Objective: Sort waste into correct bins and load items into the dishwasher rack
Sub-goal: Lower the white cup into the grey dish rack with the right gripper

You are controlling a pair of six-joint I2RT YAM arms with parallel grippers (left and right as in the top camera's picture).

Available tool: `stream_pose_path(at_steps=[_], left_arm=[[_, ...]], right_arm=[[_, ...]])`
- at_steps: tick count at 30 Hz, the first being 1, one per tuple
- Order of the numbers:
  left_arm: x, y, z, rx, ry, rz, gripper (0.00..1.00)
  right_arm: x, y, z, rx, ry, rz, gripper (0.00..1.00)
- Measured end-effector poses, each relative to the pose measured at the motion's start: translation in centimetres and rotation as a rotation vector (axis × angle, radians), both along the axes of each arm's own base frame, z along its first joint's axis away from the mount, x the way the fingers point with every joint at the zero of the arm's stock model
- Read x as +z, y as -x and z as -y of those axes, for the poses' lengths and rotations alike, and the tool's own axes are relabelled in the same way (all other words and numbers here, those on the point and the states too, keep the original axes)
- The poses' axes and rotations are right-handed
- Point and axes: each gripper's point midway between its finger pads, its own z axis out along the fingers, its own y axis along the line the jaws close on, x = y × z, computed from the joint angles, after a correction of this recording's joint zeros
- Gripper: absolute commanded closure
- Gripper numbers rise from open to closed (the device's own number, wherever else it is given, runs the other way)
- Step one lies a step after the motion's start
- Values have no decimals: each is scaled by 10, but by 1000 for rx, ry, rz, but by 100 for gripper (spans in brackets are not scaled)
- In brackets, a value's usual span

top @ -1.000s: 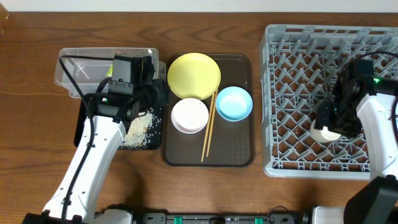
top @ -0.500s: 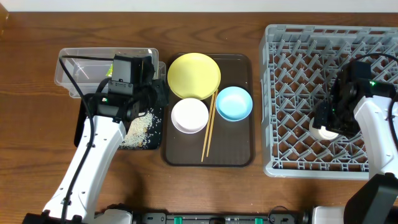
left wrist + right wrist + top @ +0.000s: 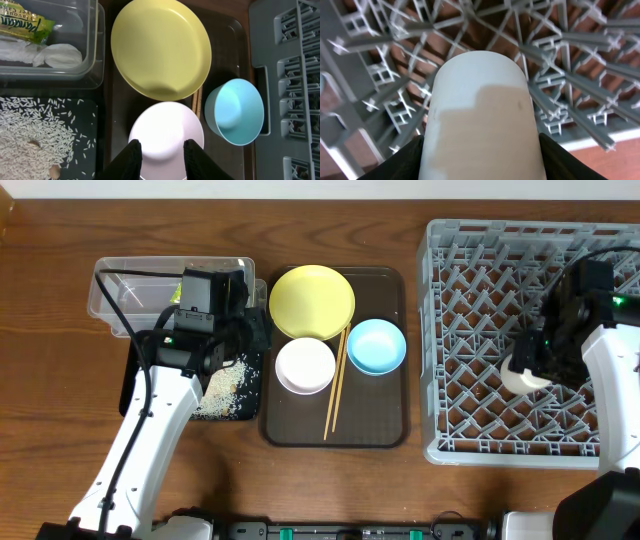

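Loading is the step in hand. The grey dishwasher rack (image 3: 436,340) has no piece standing free in it yet. The right gripper (image 3: 480,167) is pinching the small white cup (image 3: 480,100) by its sides, at the pegs near the middle of the front half. Whether the cup's base already rests on the lattice I cannot tell. The next move, as I judge it, is to settle the cup between pegs, part the fingers and lift straight out without snagging.

On the dark brown serving tray (image 3: 385,430) the rest waits:
- the yellow plate (image 3: 312,301) at the back
- the light blue bowl (image 3: 376,345)
- the white bowl (image 3: 304,365)
- the wooden chopsticks (image 3: 335,385) lying between the two bowls

The left gripper (image 3: 161,162) hangs near the tray's left edge with its fingers a little apart and nothing between them. It is well placed to go for the white bowl.

Sorting looks done. The clear tub (image 3: 110,280) holds the snack wrapper (image 3: 25,22) and crumpled white tissue (image 3: 57,55). The rice grains (image 3: 30,135) lie in the black tray (image 3: 96,150).

The wrapper bears dark lettering on its yellow band, cut off and too small to read
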Motion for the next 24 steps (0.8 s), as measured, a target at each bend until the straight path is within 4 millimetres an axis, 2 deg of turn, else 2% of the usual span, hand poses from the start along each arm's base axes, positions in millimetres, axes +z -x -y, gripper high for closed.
stream_pose_path(at_steps=[6, 14, 19, 21, 22, 24], left_arm=[[0, 0, 0, 0, 0, -1, 69], [-1, 1, 0, 0, -1, -8, 69], [-1, 1, 0, 0, -1, -8, 69], [-1, 1, 0, 0, -1, -8, 69], [-1, 1, 0, 0, -1, -8, 69], [-1, 2, 0, 0, -1, -8, 69]], right_arm=[[2, -9, 1, 0, 5, 38, 99], [1, -12, 2, 0, 6, 47, 99], [-14, -9, 1, 0, -2, 3, 97], [-22, -8, 1, 0, -7, -26, 90], [-26, -8, 1, 0, -10, -38, 82], [-32, -8, 1, 0, -13, -58, 53]])
